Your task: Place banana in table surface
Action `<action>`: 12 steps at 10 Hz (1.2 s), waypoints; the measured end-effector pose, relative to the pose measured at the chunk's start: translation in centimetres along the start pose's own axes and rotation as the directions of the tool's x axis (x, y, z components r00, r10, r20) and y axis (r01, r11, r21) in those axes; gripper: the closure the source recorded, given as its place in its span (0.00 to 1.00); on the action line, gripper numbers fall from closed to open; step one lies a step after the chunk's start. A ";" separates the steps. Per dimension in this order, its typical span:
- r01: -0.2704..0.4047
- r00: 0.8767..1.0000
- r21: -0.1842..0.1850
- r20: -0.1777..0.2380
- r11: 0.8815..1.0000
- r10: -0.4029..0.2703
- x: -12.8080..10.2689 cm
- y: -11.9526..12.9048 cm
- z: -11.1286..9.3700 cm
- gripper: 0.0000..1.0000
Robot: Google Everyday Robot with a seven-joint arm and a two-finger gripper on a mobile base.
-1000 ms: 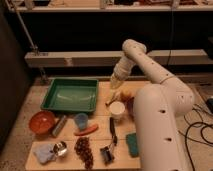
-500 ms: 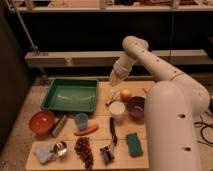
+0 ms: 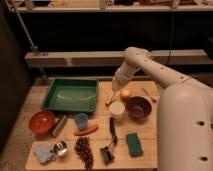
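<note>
Now: banana low at the table, gripper right on top of it

Right, the arm [image 3: 150, 65] reaches in from the right and bends down over the far middle of the table surface [image 3: 147, 127]. The gripper [image 3: 117, 91] hangs just past the right edge of the green tray [image 3: 70, 95]. The banana [image 3: 110, 100] shows as a slim pale streak directly under the gripper, on its near-left side. It sits in the bare strip between the tray and the white cup [image 3: 116, 109].

Its long axis runs on a diagonal, far end up by the gripper and near end pointing down-left toward the tray's corner. Is the gripper clamped on the fruit or already spread clear of it? Cannot tell from here, because the two blur together where they seem to meet. The banana is resting flat on the wood.

It's a tight neighbourhood: the round yellow-orange fruit [image 3: 125, 94] is just to the right and the purple bowl [image 3: 138, 106] lies beyond that. By my reading the grasp is still to come. The safest way in looks like straight down, since a sideways drift could nudge the cup or roll the banana against the tray
</note>
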 end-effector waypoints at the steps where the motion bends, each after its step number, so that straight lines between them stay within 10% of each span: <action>1: -0.010 1.000 -0.007 -0.003 1.000 0.010 0.3 0.3 0.3 0.20; 12: -0.141 0.983 -0.168 0.095 0.976 0.158 1.4 0.9 3.4 0.20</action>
